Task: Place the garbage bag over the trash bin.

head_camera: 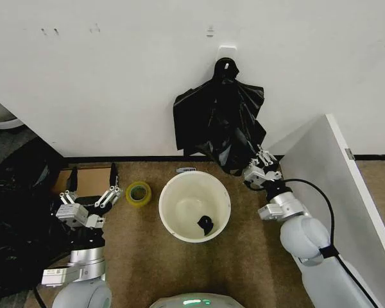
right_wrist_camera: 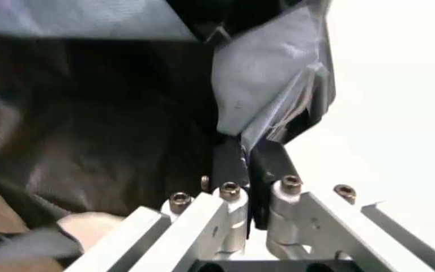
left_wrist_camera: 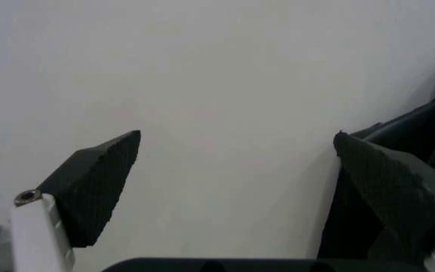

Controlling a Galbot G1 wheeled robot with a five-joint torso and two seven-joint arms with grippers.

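left gripper (left_wrist_camera: 237, 153) fingers spread; white wall (left_wrist_camera: 233, 73), garbage bag (left_wrist_camera: 429, 130) edge

Small dark scrap (head_camera: 205, 224) inside the trash bin (head_camera: 173, 221): too small to identify. Garbage bag (head_camera: 219, 125) lower edge hidden behind right hand (head_camera: 262, 168). Black heap (head_camera: 16, 224) cut off at head view's left edge. Bag blurred in the right wrist view.

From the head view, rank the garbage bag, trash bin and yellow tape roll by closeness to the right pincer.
1. Garbage bag: hanging on the wall hook, its lower edge pinched by the right pincer.
2. Trash bin: on the floor, to the pincer's left.
3. Yellow tape roll: beyond the bin, farther left.
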